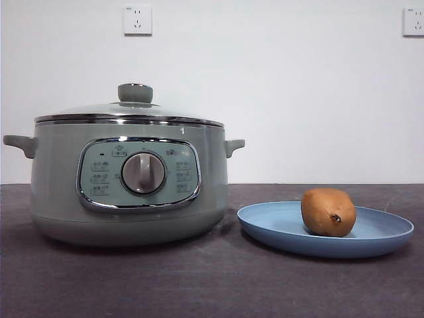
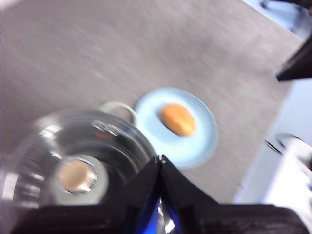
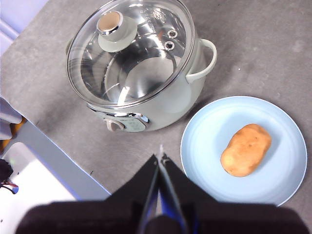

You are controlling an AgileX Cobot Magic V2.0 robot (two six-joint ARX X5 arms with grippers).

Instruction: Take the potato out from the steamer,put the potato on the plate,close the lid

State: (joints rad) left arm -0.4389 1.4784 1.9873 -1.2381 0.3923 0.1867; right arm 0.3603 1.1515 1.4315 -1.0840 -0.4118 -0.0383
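Note:
The brown potato (image 1: 328,212) (image 3: 246,149) (image 2: 178,119) lies on the light-blue plate (image 1: 391,233) (image 3: 214,124) (image 2: 200,146), to the right of the sage-green steamer (image 1: 59,179) (image 3: 170,107). The glass lid (image 1: 132,111) (image 3: 141,63) (image 2: 117,141) with its pale green knob sits closed on the steamer. My left gripper (image 2: 160,158) hangs shut high above the lid's edge, holding nothing. High over the table in front of the steamer and plate, my right gripper (image 3: 161,157) is shut and empty. Neither arm shows in the front view.
The dark grey table (image 1: 212,285) runs under both. A white wall with two sockets (image 1: 138,20) stands behind. The table's edge and a white base (image 3: 44,180) lie beside the steamer in the right wrist view.

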